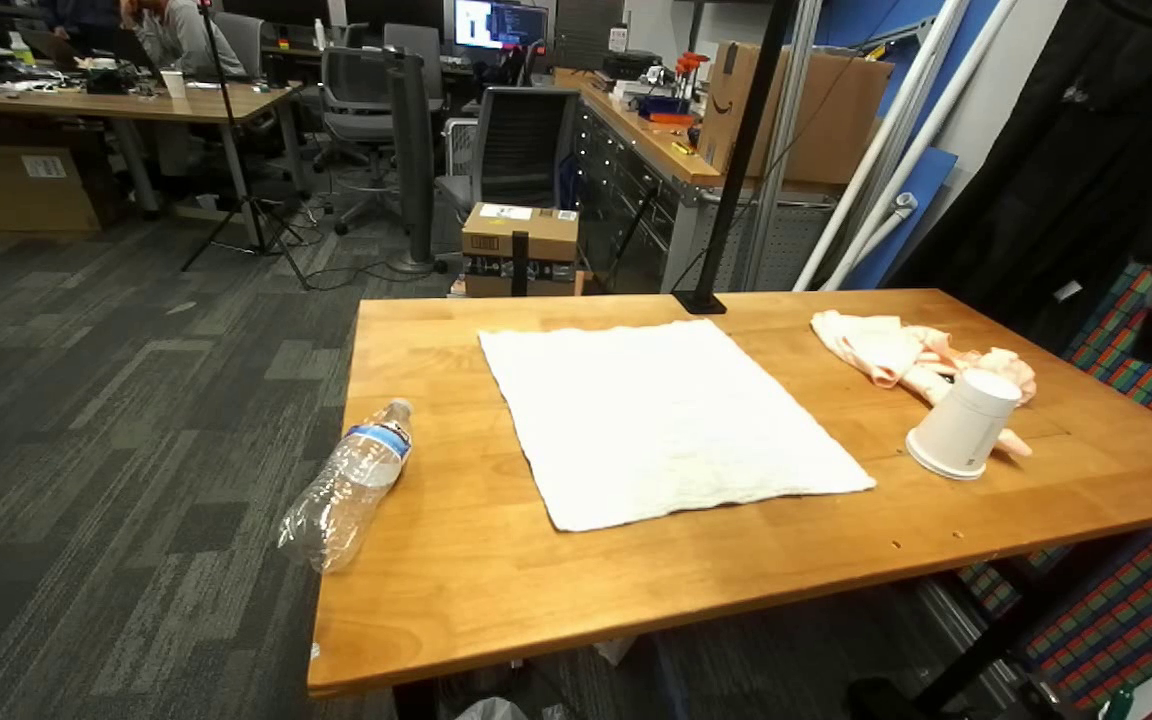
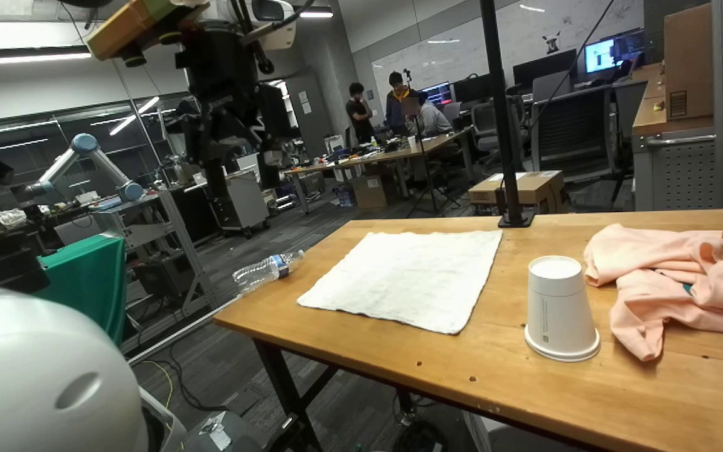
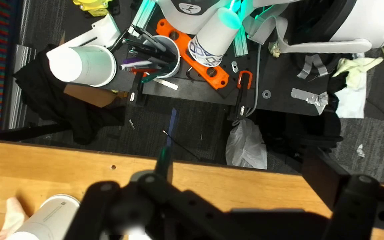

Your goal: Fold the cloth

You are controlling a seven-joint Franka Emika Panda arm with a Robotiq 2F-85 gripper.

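Note:
A white cloth (image 1: 666,420) lies flat and unfolded on the wooden table, roughly square; it also shows in an exterior view (image 2: 405,276). A small white patch at the bottom edge of the wrist view is too cut off to identify. My gripper (image 2: 242,176) hangs high in the air, well above the table level and apart from the cloth. In the wrist view the gripper (image 3: 238,160) has its two fingers wide apart with nothing between them; the table's edge and the floor show beyond.
A crumpled pink garment (image 1: 921,355) and an upside-down white cup (image 1: 964,425) stand beside the cloth. A clear plastic bottle (image 1: 351,485) lies at the table's end, partly over the edge. A black post (image 2: 504,125) rises from the table's far edge behind the cloth.

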